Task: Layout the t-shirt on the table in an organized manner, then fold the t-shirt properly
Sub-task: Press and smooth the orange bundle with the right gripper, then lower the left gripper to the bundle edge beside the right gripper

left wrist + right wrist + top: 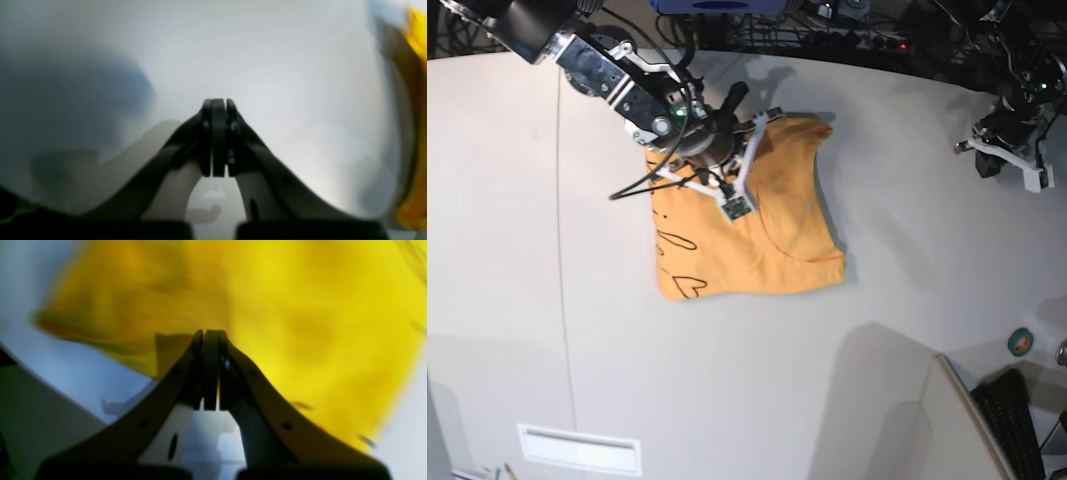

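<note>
The orange-yellow t-shirt (777,230) lies on the white table (907,300) in a rough rectangle, with black lettering (677,262) at its lower left. My right gripper (736,205) is shut over the shirt's upper middle. In the right wrist view its jaws (210,335) are pressed together, the blurred yellow t-shirt (300,306) fills the space behind them, and no cloth visibly sits between the pads. My left gripper (1033,182) is shut at the table's far right, well away from the shirt. In its wrist view the left gripper (218,103) points at bare table (267,50), and the t-shirt (417,36) shows only at the right edge.
A thin dark seam (560,250) runs down the table's left part. A white rectangular label (577,448) sits near the front edge. At the lower right are a green tape roll (1021,341), a keyboard (1012,420) and a grey panel (897,410). Cables line the back edge.
</note>
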Controlling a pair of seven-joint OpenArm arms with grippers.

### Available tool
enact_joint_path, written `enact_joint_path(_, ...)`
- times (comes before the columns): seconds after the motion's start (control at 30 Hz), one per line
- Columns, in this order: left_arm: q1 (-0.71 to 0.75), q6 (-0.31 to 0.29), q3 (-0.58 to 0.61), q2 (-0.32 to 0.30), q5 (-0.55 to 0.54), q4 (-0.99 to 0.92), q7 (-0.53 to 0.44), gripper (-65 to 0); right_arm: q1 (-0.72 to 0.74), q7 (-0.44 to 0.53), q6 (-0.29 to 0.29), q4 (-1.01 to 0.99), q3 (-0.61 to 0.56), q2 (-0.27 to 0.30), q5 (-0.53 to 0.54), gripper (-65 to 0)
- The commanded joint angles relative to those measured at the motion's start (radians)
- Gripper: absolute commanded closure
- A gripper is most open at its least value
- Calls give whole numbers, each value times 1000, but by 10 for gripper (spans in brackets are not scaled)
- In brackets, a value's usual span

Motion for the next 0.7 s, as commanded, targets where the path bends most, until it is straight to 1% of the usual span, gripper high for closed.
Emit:
enact_joint_path(0.0, -4, -8, -10, -31, -16, -7, -18, 0, 28, 18, 2, -7, -25, -15, -7, 0)
enact_joint_path(0.1, 3, -8, -11, -80, -16, -61, -18, 0, 60, 20, 2, -80, -93, -58, -8, 0)
enact_joint_path(0.23, 29, -8, -11, -120, -16, -112, -21, 0, 98, 20, 2, -153, -160, -107, -8, 0)
enact_joint_path(0.33, 30, -8, -13, -123, -16, -124, -22, 0, 112, 20, 2, -196, -217, -138, -8, 0)
enact_joint_path(0.47, 27, -8, -2, -120, -16, -122, -21, 0, 137, 20, 2, -213, -302, -148, -8, 0)
enact_joint_path(0.57, 18, -8, -1, -116, -16, -122, -19, 0, 140, 20, 2, -213, -315, -148, -8, 0)
enact_joint_path(0.67, 15, -8, 2, -96, -16, -112, -19, 0, 143, 20, 3, -208, -322, -148, -8, 0)
